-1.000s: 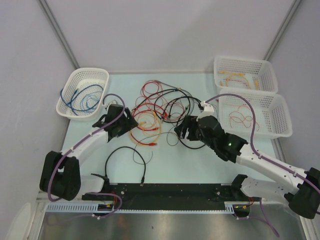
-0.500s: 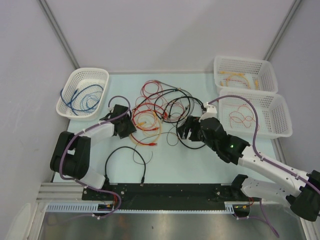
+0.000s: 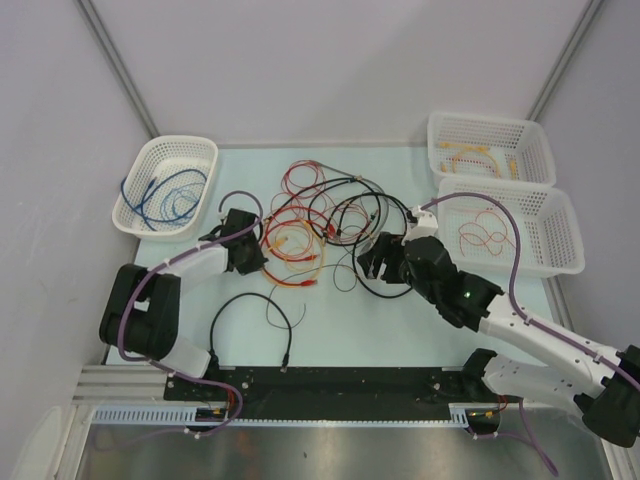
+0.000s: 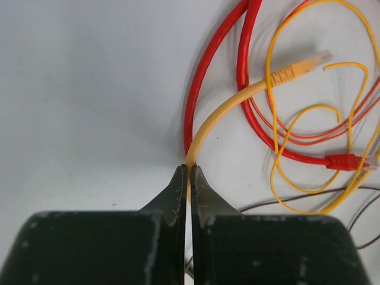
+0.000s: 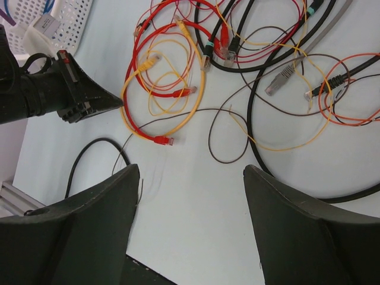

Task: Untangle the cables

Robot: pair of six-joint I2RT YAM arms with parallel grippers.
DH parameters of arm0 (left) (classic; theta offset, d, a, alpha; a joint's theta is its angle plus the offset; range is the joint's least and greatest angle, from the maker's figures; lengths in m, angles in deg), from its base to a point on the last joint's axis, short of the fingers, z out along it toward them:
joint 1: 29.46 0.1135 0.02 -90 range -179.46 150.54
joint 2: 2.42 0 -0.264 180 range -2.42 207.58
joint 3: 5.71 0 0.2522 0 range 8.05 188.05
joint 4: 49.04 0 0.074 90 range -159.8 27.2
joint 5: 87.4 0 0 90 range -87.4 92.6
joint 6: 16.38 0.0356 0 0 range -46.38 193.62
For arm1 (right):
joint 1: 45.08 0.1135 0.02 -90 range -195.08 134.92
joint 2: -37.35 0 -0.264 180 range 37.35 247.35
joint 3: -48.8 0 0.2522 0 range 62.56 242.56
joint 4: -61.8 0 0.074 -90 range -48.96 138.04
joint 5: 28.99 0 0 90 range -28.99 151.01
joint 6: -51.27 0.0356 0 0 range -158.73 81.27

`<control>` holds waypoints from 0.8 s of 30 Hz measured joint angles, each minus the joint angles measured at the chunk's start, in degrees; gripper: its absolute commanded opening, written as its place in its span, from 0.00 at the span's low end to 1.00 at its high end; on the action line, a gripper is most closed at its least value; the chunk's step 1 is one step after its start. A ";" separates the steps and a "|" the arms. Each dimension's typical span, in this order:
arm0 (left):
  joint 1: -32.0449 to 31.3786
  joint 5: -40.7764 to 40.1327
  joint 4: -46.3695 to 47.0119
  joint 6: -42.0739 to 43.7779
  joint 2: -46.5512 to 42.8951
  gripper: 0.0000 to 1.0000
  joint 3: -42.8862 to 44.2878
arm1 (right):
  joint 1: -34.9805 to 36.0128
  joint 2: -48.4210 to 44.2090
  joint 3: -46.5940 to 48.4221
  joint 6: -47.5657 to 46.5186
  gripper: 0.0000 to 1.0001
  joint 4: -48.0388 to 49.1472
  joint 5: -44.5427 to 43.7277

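Cables [image 3: 300, 240] begin nearest the bases with one black loop [image 3: 250, 310] lying apart on the table [image 3: 400, 330]. The rest cross one another mid-table in red, yellow and black. The left gripper [image 4: 189, 172] is pinched tight on a yellow cable [image 4: 219, 113] at the heap's left edge, just beside a red cable [image 4: 205, 77]. The right gripper [image 5: 191, 172] hangs with jaws wide at the heap's near right, holding nothing. These wires look light, limp and springy, likely to drag their neighbours. A hold near a plug or free end should pull cleaner. Room to draw one out seems best toward the near edge. Farther off, the left basket [image 3: 180, 140] and right baskets [image 3: 485, 116] hem the far corners.
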 measured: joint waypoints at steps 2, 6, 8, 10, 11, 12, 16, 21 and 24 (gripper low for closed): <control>0.00 0.02 -1.14 0.11 -2.25 0.00 -0.02 | 0.00 -0.87 0.00 0.00 0.75 -0.22 -0.04; 0.00 1.22 -1.99 0.13 -16.92 0.00 -0.04 | 0.02 -2.47 0.00 0.02 0.74 -0.90 -0.17; 0.00 2.49 -0.83 0.02 -25.92 0.00 0.33 | 0.02 -2.60 0.00 0.02 0.73 -1.25 -0.22; 0.00 4.07 -0.15 -0.04 -32.02 0.00 1.31 | 0.20 -2.56 0.00 0.09 0.73 -1.49 -0.22; 0.00 5.09 0.20 -0.09 -34.16 0.00 1.92 | 0.31 -2.54 0.00 0.15 0.73 -1.51 -0.17; 0.00 6.14 0.52 -0.11 -35.98 0.00 2.60 | 0.48 -2.54 0.00 0.17 0.73 -1.40 -0.02; 0.00 11.19 1.20 -0.26 -38.77 0.00 3.93 | 0.83 -2.64 -0.02 -0.22 0.76 0.44 2.14; -0.48 18.40 2.10 -1.03 -38.42 0.00 4.02 | 0.94 -5.33 -0.17 -2.32 0.77 5.99 6.80; -0.98 22.05 4.55 -1.79 -38.32 0.00 4.00 | 1.03 -5.57 0.85 -3.41 0.77 9.18 10.73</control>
